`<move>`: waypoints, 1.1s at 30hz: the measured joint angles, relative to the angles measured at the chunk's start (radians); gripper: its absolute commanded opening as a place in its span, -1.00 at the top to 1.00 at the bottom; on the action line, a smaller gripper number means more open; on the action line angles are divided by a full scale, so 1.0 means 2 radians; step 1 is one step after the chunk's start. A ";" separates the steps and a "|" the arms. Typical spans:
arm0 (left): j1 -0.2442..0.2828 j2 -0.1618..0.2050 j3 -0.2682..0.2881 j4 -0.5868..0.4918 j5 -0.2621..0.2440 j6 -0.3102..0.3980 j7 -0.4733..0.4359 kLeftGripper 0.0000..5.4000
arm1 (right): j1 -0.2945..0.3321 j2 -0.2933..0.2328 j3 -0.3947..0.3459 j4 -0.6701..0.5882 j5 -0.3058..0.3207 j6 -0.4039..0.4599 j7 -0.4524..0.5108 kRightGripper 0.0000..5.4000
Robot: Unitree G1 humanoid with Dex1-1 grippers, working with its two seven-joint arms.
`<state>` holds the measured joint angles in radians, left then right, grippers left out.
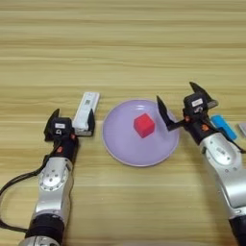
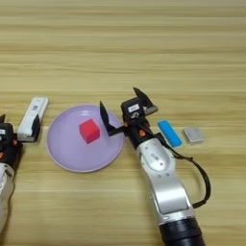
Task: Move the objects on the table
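A round lilac plate lies mid-table with a small red cube sitting on it, right of centre. Left of the plate lies a white oblong bar, pointing away from me. My left gripper is open, and the bar's near end rests between its fingers, close against the right finger. My right gripper is open at the plate's right rim with nothing between its fingers. Its left finger hangs over the rim, just right of the cube and apart from it.
A small blue oblong block and a small grey square piece lie on the table right of the right gripper. A black cable trails from each forearm near the front edge.
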<state>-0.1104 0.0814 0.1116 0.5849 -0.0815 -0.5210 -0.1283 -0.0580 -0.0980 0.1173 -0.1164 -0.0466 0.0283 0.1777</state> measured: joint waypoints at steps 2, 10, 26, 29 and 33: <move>0.001 0.000 -0.001 -0.002 0.000 0.000 0.001 -1.00 | 0.002 -0.004 -0.009 0.000 0.003 -0.002 0.000 -0.99; 0.004 -0.001 -0.003 -0.007 0.001 0.000 0.004 -1.00 | 0.017 -0.021 -0.064 0.010 0.019 -0.012 -0.010 -0.99; 0.010 -0.002 -0.005 -0.018 0.001 0.000 0.006 -1.00 | 0.036 -0.071 -0.184 0.109 0.054 -0.057 -0.025 -0.99; 0.010 -0.002 -0.005 -0.019 0.001 0.000 0.006 -1.00 | 0.039 -0.074 -0.189 0.133 0.053 -0.068 -0.029 -0.99; 0.010 -0.002 -0.005 -0.019 0.001 0.001 0.006 -1.00 | 0.041 -0.082 -0.195 0.159 0.054 -0.080 -0.029 -0.99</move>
<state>-0.0912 0.0767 0.1014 0.5475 -0.0796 -0.5197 -0.1170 0.0235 -0.2630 -0.2719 0.2010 0.0614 -0.1314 0.1201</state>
